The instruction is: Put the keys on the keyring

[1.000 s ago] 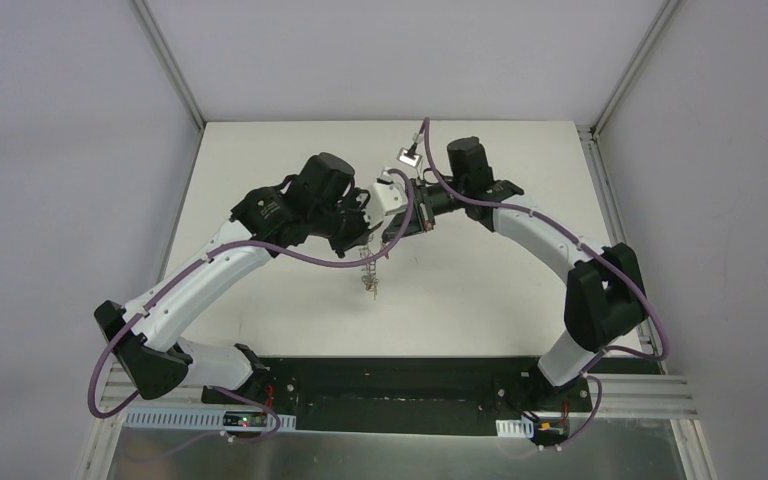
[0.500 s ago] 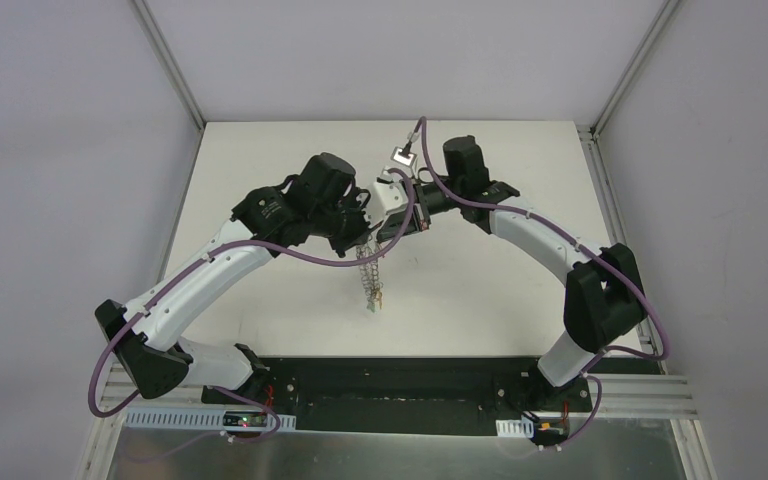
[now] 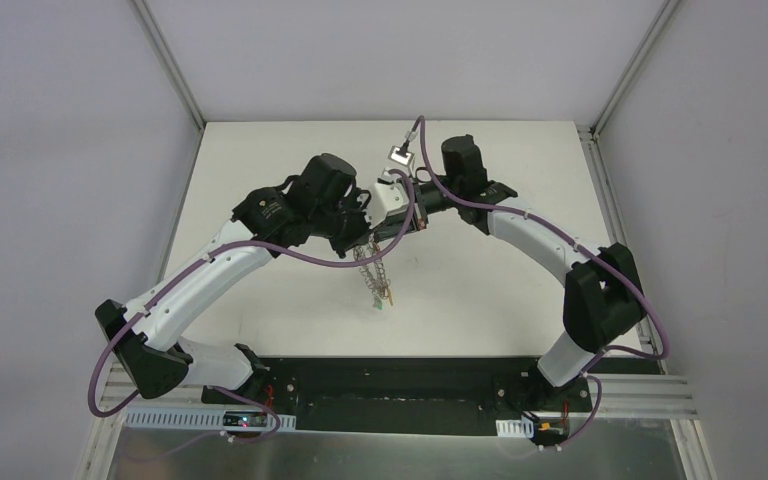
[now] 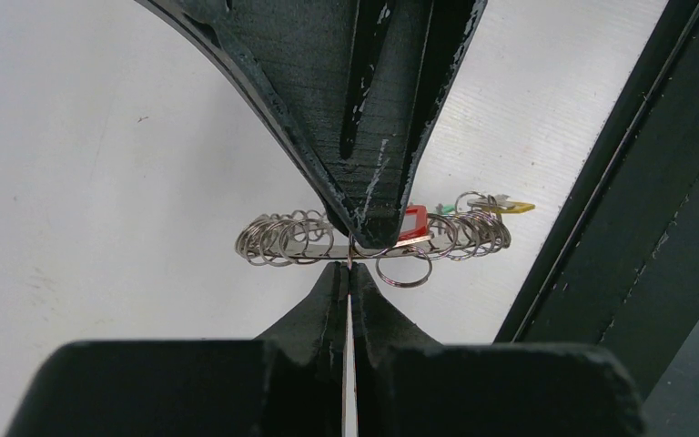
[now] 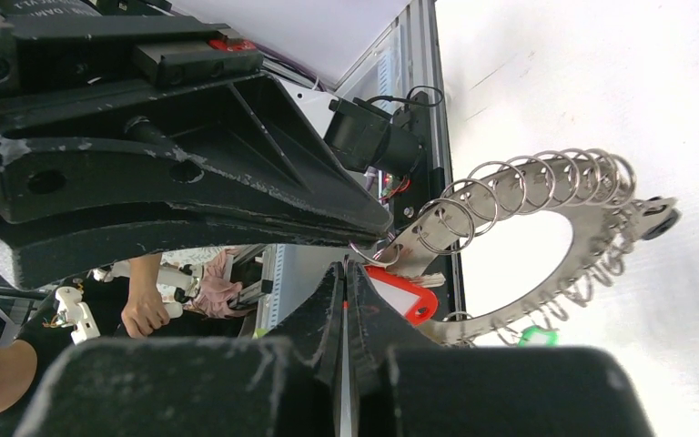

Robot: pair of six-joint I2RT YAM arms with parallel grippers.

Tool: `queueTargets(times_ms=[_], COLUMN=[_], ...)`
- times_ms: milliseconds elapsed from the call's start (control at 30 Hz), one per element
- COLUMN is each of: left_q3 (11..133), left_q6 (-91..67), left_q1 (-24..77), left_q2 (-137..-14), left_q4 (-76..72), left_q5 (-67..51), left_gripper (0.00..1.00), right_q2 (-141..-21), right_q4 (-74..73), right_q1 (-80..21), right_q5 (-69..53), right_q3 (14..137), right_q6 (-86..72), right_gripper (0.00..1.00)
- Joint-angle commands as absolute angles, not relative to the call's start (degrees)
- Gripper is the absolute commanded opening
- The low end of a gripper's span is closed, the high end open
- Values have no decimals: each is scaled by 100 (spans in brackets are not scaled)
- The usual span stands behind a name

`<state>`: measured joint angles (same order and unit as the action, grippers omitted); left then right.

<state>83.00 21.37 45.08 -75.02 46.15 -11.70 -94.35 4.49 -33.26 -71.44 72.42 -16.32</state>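
The keyring (image 3: 378,275) hangs edge-on in the air over the white table, just below the two meeting grippers. My left gripper (image 3: 365,237) (image 4: 349,267) is shut on a thin wire ring at the keyring's (image 4: 278,241) rim. My right gripper (image 3: 388,235) (image 5: 344,269) is shut, and the red key (image 5: 405,296) (image 4: 415,220) sits at its tips, its end between the fingers. The keyring's flat plate (image 5: 414,253) curves away to the right. A green key (image 5: 535,335) and a yellow key (image 4: 515,208) hang on the rim rings. The left fingers (image 5: 237,164) cross the upper part of the right wrist view.
The black base rail (image 3: 400,385) (image 4: 619,228) runs along the table's near edge. Metal posts (image 3: 170,60) frame the white table (image 3: 480,290). A person's hand (image 5: 146,309) shows beyond the table in the right wrist view.
The keyring's lower end has swung a little to the right. Both grippers stay shut and have hardly moved.
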Motion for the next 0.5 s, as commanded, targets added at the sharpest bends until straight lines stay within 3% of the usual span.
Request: queueTargets(times_ms=[0, 467], left_q3=[8457, 8414], left_q6=[2041, 2103], left_q1=[4579, 4577], left_q2=[-7445, -7401], left_q4=[4412, 4421], left_q5=[-1199, -1290], left_gripper=[0, 0], right_q2=[-9447, -9585], right_q4=[693, 276], right_q1=[-3376, -3375], right_q5=[-7317, -6982], right_q3=[7442, 7584], right_q6=[-1687, -1484], right_gripper=[0, 0])
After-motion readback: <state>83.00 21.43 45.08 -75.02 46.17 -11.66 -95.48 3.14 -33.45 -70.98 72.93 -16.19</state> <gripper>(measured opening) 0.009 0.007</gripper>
